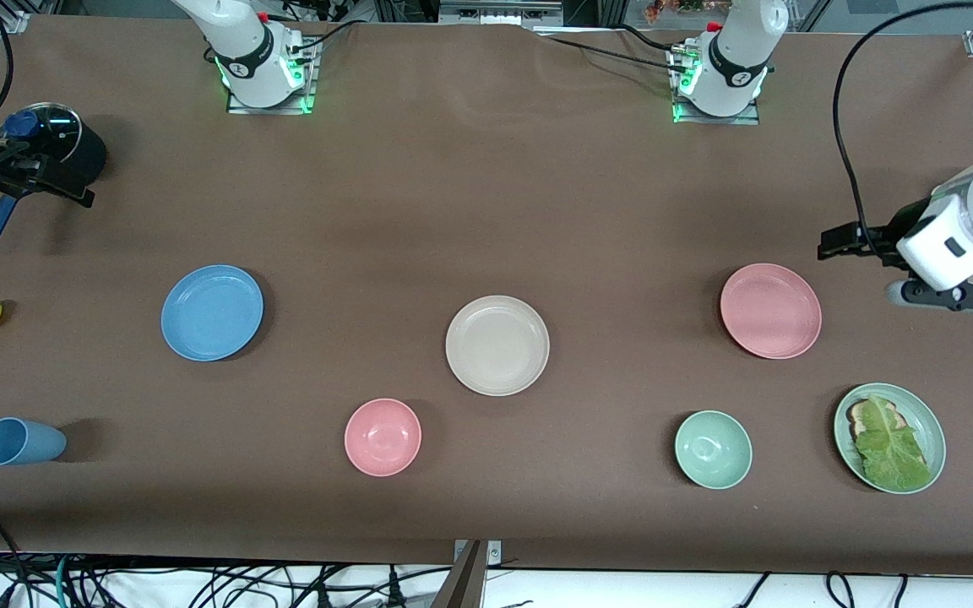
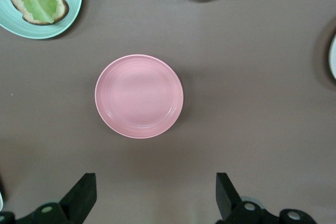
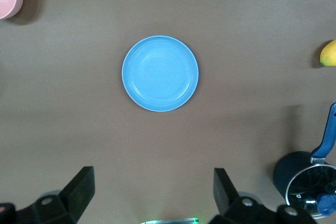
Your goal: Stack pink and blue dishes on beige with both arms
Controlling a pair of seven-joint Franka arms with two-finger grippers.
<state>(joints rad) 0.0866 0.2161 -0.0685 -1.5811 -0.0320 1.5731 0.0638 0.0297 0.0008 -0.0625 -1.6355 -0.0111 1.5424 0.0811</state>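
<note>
Three matching shallow plates lie apart on a brown table (image 1: pixel 486 194). The beige plate (image 1: pixel 497 344) sits mid-table. The blue plate (image 1: pixel 212 312) lies toward the right arm's end, the pink plate (image 1: pixel 770 310) toward the left arm's end. Nothing is stacked yet.

The left gripper (image 2: pixel 155 195) hangs high in the air at its end of the table, jaws spread wide and empty. In its wrist view the pink plate (image 2: pixel 139 96) lies flat below and ahead of the jaws, roughly centred on the gap between them, well apart from the fingertips (image 2: pixel 84 190).

The right gripper (image 3: pixel 152 192) hangs over its end of the table beside a dark lidded pot (image 3: pixel 307 182), jaws likewise spread and empty. The blue plate (image 3: pixel 160 73) lies below and ahead of the jaws, centred on their gap, untouched.

Both plates look light, stiff and matte, probably not very slippery. Lying flat, they offer only the low rim, so each jaw pair would likely pinch the rim edge, one finger inside and one outside. A shallow pinch could let a plate tilt or slip.
</note>
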